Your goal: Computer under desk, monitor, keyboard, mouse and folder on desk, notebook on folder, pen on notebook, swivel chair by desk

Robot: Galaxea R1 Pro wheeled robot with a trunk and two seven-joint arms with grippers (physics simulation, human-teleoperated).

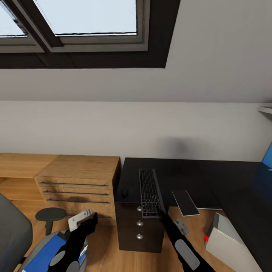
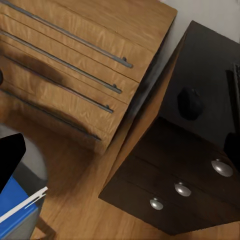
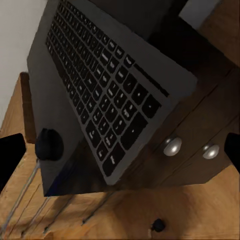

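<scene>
The desk (image 1: 177, 170), long and black-topped, carries the dark grey keyboard (image 1: 150, 192) lengthwise over its drawer unit (image 1: 139, 230), near end jutting past the edge, probably so a gripper can reach it. The small black mouse (image 1: 124, 193) sits close beside it. The grey swivel chair (image 1: 15, 230) stands apart, the bright blue folder (image 1: 45, 254) on its seat. The right gripper (image 1: 161, 213) is at the keyboard's overhanging end, fingers spread wide in its wrist view. I can't tell the left gripper's (image 1: 93, 218) spread.

Light-wood drawer unit (image 1: 77, 181) under a skylight (image 1: 87, 17).
</scene>
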